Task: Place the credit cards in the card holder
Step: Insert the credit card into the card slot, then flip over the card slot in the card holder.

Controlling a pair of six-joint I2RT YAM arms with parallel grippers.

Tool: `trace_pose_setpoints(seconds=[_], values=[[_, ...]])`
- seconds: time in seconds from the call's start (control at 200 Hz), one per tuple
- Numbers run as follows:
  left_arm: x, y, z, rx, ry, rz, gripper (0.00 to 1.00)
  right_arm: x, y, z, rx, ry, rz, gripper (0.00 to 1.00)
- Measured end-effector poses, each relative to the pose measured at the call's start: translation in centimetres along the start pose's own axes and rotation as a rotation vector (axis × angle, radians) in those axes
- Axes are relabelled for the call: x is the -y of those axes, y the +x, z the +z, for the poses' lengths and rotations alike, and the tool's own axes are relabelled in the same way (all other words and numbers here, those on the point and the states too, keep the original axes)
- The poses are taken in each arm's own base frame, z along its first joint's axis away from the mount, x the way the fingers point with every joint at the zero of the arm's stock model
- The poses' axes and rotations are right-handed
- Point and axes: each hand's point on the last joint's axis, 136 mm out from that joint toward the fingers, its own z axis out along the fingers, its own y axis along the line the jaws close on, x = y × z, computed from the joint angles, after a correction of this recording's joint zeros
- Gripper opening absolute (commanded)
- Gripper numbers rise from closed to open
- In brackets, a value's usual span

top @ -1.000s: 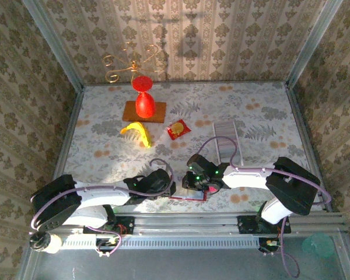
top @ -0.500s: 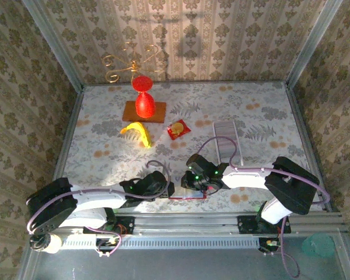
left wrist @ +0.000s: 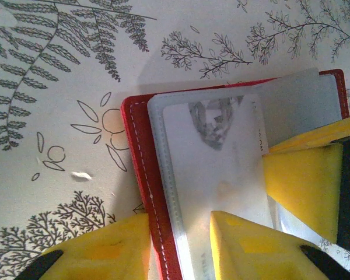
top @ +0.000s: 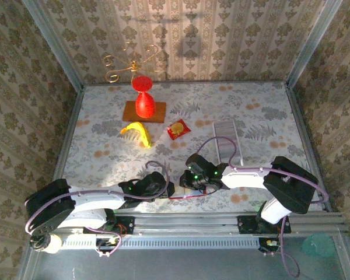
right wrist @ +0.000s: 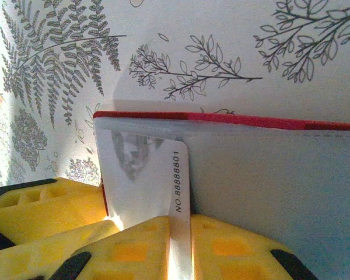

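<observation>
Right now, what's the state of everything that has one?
dark-red folding card holder: open, flat on the floral table.
whitish plastic credit card: pinched, lying over the holder's clear sleeve.
right tool: shut on that card.
left tool: open, astride the holder's red edge.
whitish-grey slatted rack: lying on the table, untouched.
tall red goblet: upside down.

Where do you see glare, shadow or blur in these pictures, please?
Top external view: strong light on the table around the left tool, and the gold wire ornament casts a shadow on the wallpaper. Left wrist view: the yellow fingers look soft. Right wrist view: the card's printed number is sharp, glare below it.
</observation>
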Motion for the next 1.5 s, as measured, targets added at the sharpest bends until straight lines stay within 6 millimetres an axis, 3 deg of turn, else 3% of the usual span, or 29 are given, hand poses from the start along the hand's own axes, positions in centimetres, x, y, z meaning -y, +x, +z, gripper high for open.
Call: trace_pose_setpoints(seconds=[0.23, 0.585, 0.86, 1.22, 1.5], values=[[-0.1, 0.1, 0.0, -0.014, -0.023, 0.005, 0.32, 0.4, 0.0, -1.1, 0.013, 0.034, -0.035, 0.32], [-0.4, 0.3, 0.0, -0.032, -0.053, 0.026, 0.32, 0.7, -1.1, -4.8, 0.102, 0.088, -0.084, 0.36], [-0.3, 0.2, 0.1, -0.041, -0.066, 0.031, 0.31, 3.4, 0.1, -4.3, 0.068, 0.159, -0.071, 0.37], [-0.2, 0.2, 0.2, -0.041, -0.067, 0.031, 0.31, 5.3, 0.7, -3.7, 0.046, 0.238, -0.068, 0.37], [-0.2, 0.2, 0.2, -0.041, -0.067, 0.031, 0.30, 4.7, 0.7, -2.9, 0.044, 0.238, -0.085, 0.39]])
